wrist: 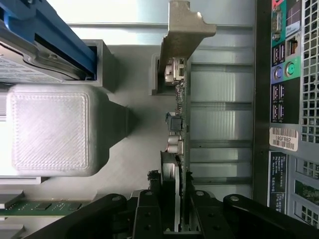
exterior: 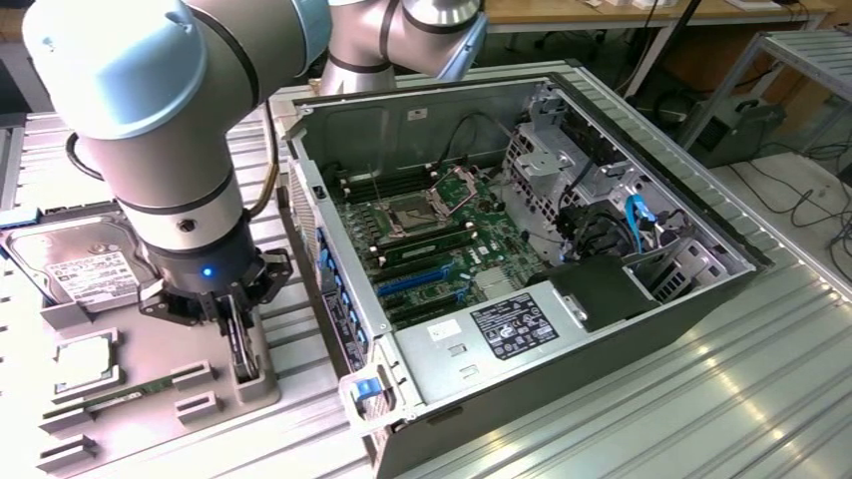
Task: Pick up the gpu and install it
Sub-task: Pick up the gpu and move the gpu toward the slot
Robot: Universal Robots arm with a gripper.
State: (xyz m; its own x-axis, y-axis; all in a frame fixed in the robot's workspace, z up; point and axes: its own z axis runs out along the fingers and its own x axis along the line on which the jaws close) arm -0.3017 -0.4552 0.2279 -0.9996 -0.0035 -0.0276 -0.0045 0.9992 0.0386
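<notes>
We read "18GF882" on a white sticker (wrist: 283,139) on the computer case (wrist: 261,89). The power supply label (exterior: 513,329) we cannot read.

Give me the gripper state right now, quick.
Gripper: closed on the gpu, which stands on edge in the grey tray.

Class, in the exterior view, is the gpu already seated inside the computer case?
No: the gpu stands on edge in the gray holder outside the computer case, at the gripper.
</notes>
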